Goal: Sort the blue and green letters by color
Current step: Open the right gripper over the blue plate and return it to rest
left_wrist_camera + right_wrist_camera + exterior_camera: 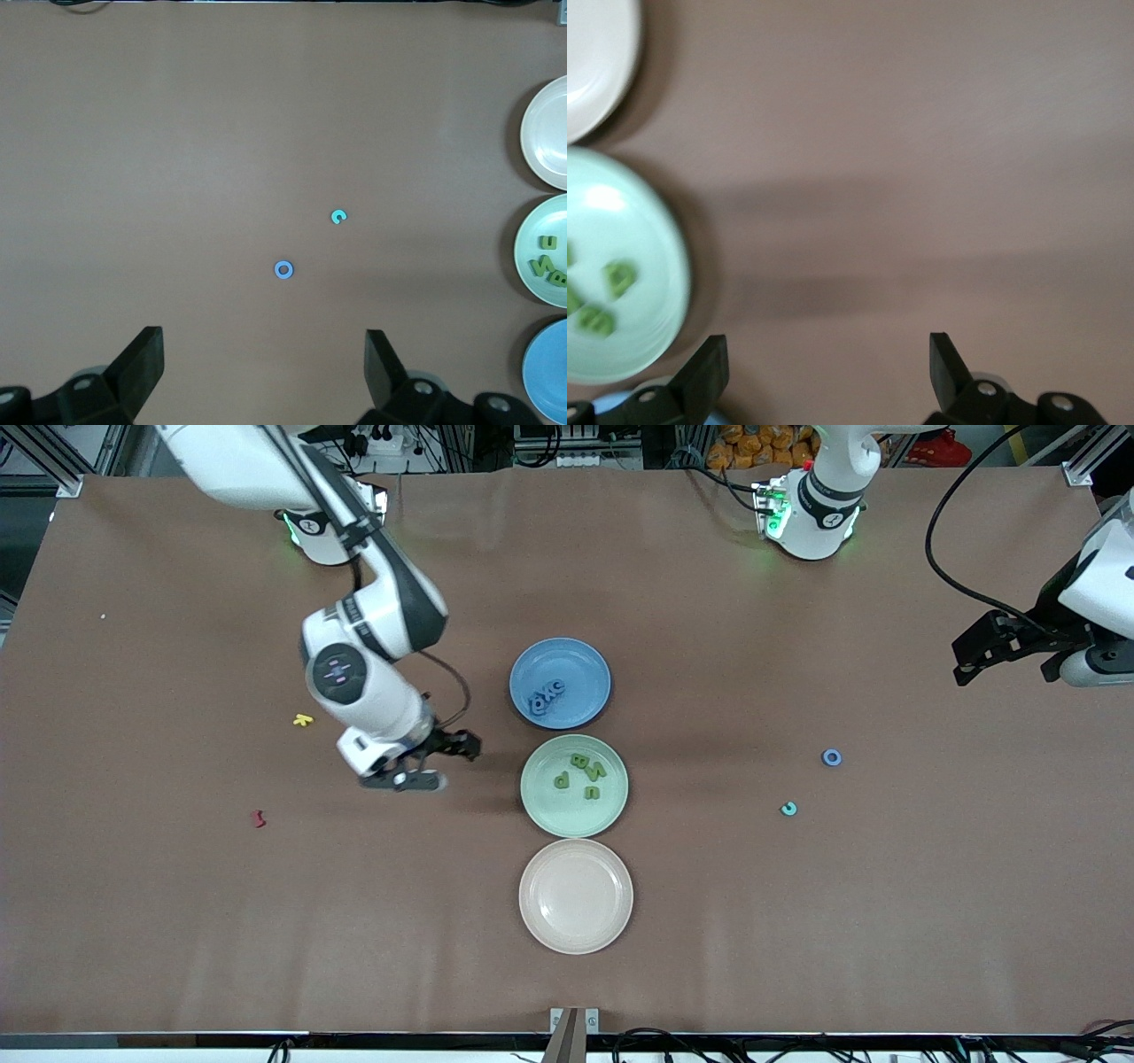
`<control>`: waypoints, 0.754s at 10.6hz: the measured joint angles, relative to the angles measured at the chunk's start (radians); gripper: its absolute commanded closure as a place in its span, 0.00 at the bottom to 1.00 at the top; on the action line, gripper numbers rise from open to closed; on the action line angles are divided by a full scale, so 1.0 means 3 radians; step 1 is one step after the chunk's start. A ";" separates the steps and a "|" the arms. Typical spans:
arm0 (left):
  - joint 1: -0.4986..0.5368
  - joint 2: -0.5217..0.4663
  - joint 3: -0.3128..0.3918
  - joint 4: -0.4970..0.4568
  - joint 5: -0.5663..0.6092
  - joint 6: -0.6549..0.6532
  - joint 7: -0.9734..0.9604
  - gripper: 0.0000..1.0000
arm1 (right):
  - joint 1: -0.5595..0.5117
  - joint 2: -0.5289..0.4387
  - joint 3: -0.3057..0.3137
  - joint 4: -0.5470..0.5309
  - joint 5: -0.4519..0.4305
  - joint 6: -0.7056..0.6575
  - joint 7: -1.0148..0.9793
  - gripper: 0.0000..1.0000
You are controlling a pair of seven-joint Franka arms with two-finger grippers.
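My right gripper [443,766] hangs empty with jaws apart beside the green plate [534,808], which holds green letters [585,773]; my left gripper [970,657], also spread wide, waits over the table's left-arm end. One blue ring letter [831,757] lies loose there, near a teal, possibly green, letter [788,809], so I should straddle the ring squarely before closing, then carry it to the blue plate [585,657].

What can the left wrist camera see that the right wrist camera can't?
Only the left wrist view shows the blue ring letter and the teal letter lying on the bare table, plus the left end effector, open.

Only the right wrist view shows the right end effector, also open, over bare table beside the plates.

Both show the green plate with green letters on it, the edge of the white plate, and a sliver of the blue plate.
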 measured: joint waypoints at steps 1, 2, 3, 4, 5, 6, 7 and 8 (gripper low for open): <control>0.0000 -0.0004 0.0030 0.0000 -0.0047 -0.0017 0.0001 0.00 | -0.0190 -0.0003 -0.0002 0.0007 0.0000 -0.0001 -0.0130 0.00; 0.0002 -0.0006 0.0057 0.0000 -0.0082 -0.0029 0.0003 0.00 | -0.0381 -0.0013 -0.0004 0.0014 -0.0001 -0.0001 -0.0273 0.00; 0.0003 -0.0008 0.0072 0.0000 -0.0094 -0.0034 0.0003 0.00 | -0.0581 -0.0028 -0.0006 0.0023 -0.0004 -0.0002 -0.0420 0.00; 0.0002 -0.0009 0.0075 -0.0001 -0.0098 -0.0039 0.0003 0.00 | -0.0773 -0.0046 -0.0008 0.0027 -0.0014 -0.0005 -0.0561 0.00; 0.0003 -0.0012 0.0077 -0.0001 -0.0100 -0.0044 0.0003 0.00 | -0.0958 -0.0060 -0.0016 0.0027 -0.0024 -0.0014 -0.0724 0.00; 0.0003 -0.0013 0.0077 -0.0001 -0.0101 -0.0050 0.0003 0.00 | -0.1072 -0.0064 -0.0070 0.0026 -0.0033 -0.0018 -0.0824 0.00; 0.0003 -0.0013 0.0076 -0.0001 -0.0103 -0.0062 0.0003 0.00 | -0.1118 -0.0065 -0.0171 0.0026 -0.0057 -0.0021 -0.0883 0.00; 0.0002 -0.0013 0.0073 -0.0002 -0.0108 -0.0073 0.0003 0.00 | -0.1126 -0.0069 -0.0290 0.0027 -0.0096 -0.0021 -0.0936 0.00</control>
